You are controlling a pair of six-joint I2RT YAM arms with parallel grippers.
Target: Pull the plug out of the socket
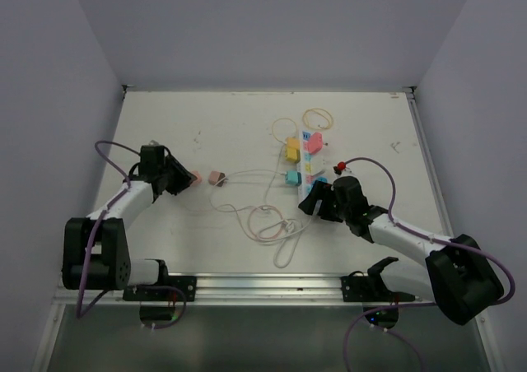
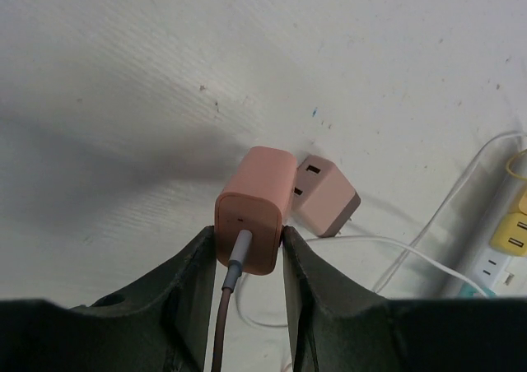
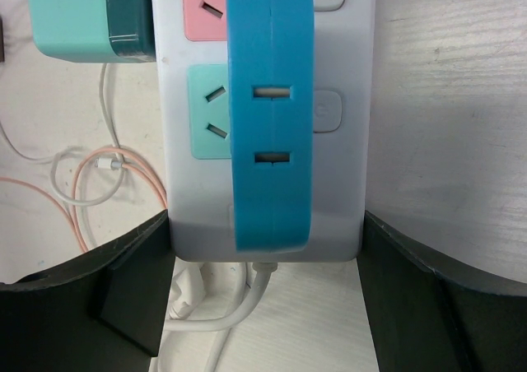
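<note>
The socket [image 1: 305, 163] is a long white power strip with pastel outlets, lying right of centre. My right gripper [image 1: 318, 202] is shut on its near end. In the right wrist view both fingers [image 3: 123, 281] press the sides of the socket [image 3: 198, 207], which carries a blue plug [image 3: 270, 117]. My left gripper [image 1: 189, 179] is shut on a salmon-pink plug [image 2: 257, 207] with a brown cable, held well left of the socket and free of it. The left gripper [image 2: 247, 242] has a finger on each side of the plug.
A second pink adapter [image 2: 325, 197] lies on the table just beyond the held plug. Yellow [image 1: 291, 149], pink [image 1: 314, 142] and teal [image 1: 289, 177] plugs sit in the socket. Loose white and pink cords [image 1: 272, 224] loop on the table near the front.
</note>
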